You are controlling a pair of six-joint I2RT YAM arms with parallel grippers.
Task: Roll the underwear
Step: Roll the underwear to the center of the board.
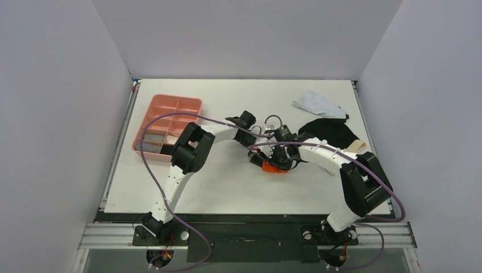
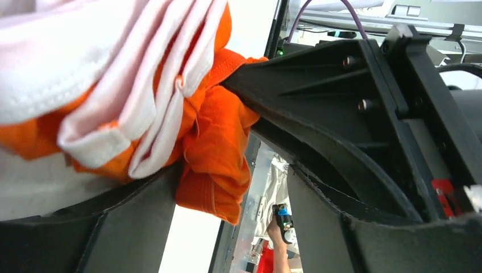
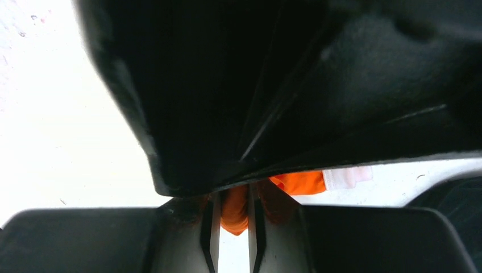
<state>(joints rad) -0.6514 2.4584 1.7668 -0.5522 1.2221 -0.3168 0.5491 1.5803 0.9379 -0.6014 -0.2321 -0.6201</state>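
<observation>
Right of the pink tray (image 1: 170,98), pinching the bunched orange underwear (image 1: 274,168) in the right gripper (image 3: 233,227), jaws clenched on a fold, the left gripper (image 2: 227,227) standing released, jaws apart around the same bundle. Judging this roll roughly formed but not yet set down. Leaving the black underwear (image 1: 332,132), farther right of the tray, lying flat and unrolled.

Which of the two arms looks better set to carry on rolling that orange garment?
Right, probably. The right gripper is pinched shut on the orange underwear, so it can keep turning the bundle. The left gripper stands open and grips nothing.
</observation>
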